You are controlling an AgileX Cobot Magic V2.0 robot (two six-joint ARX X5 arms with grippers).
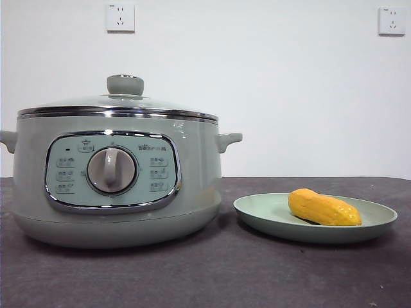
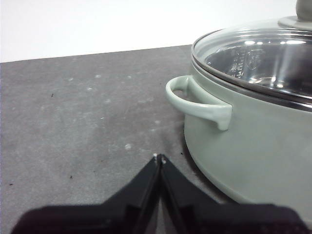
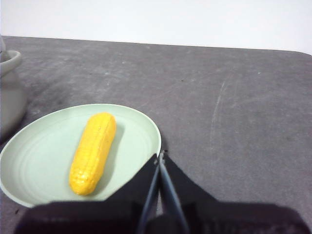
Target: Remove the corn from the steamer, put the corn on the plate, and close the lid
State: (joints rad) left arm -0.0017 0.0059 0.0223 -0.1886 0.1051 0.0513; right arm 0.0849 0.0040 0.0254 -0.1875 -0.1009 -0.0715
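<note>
The sage-green steamer (image 1: 115, 176) stands on the left of the table with its glass lid (image 1: 119, 102) sitting closed on top. To its right, the yellow corn (image 1: 323, 208) lies on the pale green plate (image 1: 379, 215). In the right wrist view the corn (image 3: 93, 151) rests across the plate (image 3: 131, 141), and my right gripper (image 3: 160, 156) is shut and empty well short of the plate. My left gripper (image 2: 159, 157) is shut and empty over bare table beside the steamer's side handle (image 2: 197, 100); the lid (image 2: 258, 56) shows above it. Neither arm appears in the front view.
Dark grey tabletop (image 1: 212, 276) runs around both items, backed by a white wall with two sockets (image 1: 120, 17).
</note>
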